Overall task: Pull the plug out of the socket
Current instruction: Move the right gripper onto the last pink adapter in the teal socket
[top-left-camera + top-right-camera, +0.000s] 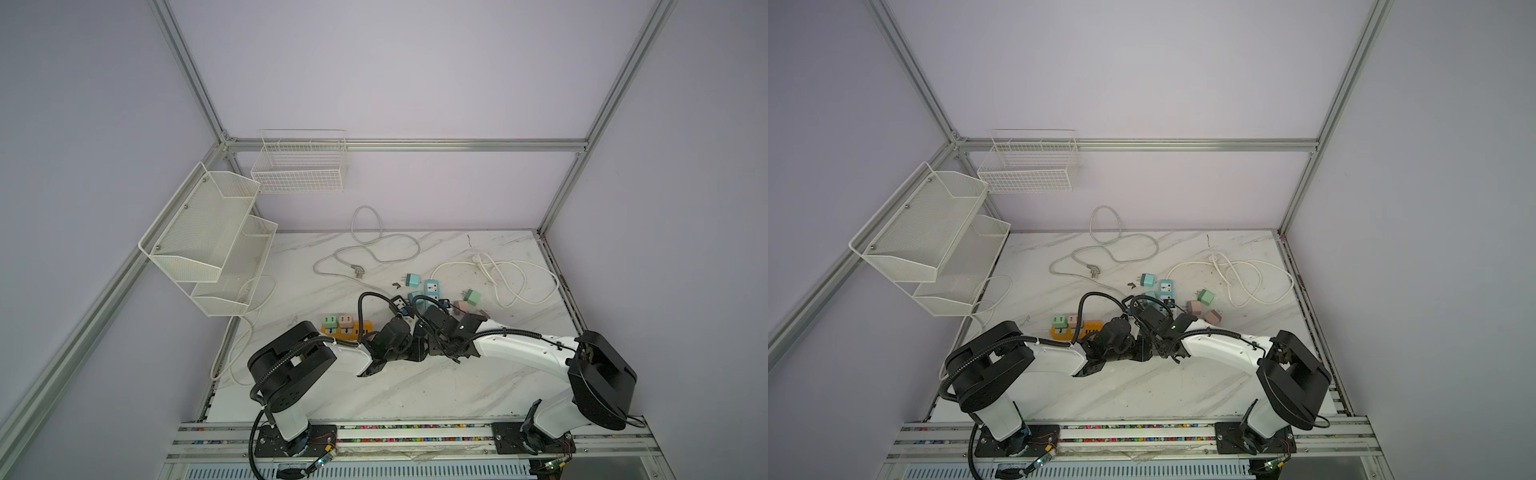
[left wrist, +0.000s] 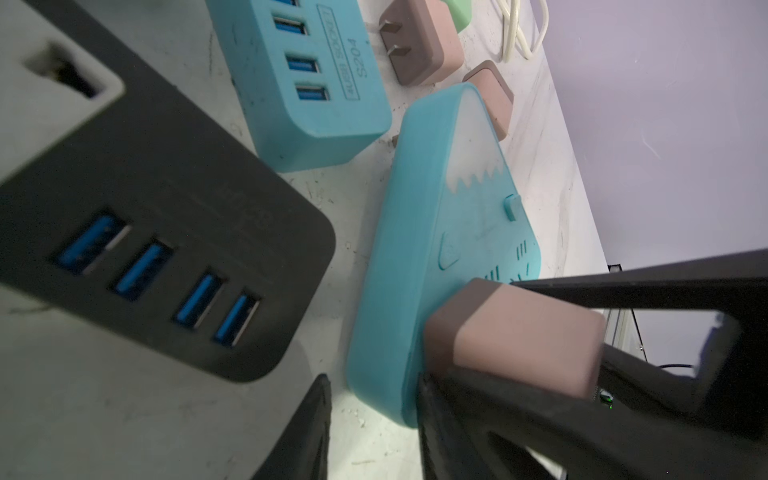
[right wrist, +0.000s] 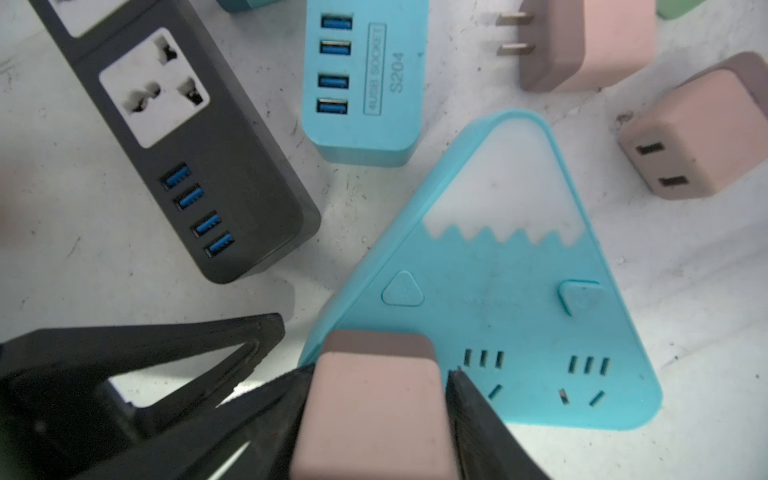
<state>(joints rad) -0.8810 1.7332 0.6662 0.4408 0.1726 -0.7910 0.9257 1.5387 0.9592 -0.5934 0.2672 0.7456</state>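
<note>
Grip check: plug (image 3: pixel 374 415) seated in socket (image 3: pixel 498 291), clamped by right gripper (image 3: pixel 380 372).
Top views: noted left arm (image 1: pixel 353 357) and right arm (image 1: pixel 1221 347) reaching inward, wrists meeting above mid counter (image 1: pixel 415 386); plug and socket hidden beneath them. Right wrist view: found pink plug standing at one corner of the teal triangular socket, flat on the counter near black strip (image 3: pixel 241 174) and blue strip (image 3: pixel 374 129), loose plugs (image 3: pixel 602 41) lying apart beyond it; fingers (image 3: pixel 469 415) pressed against both plug flanks, jaws only plug-width apart. Left wrist view: saw left gripper (image 2: pixel 372 382) astride the socket's near corner, jaws narrowly apart, gap showing beside one finger (image 2: pixel 311 440), no hold on it.
</note>
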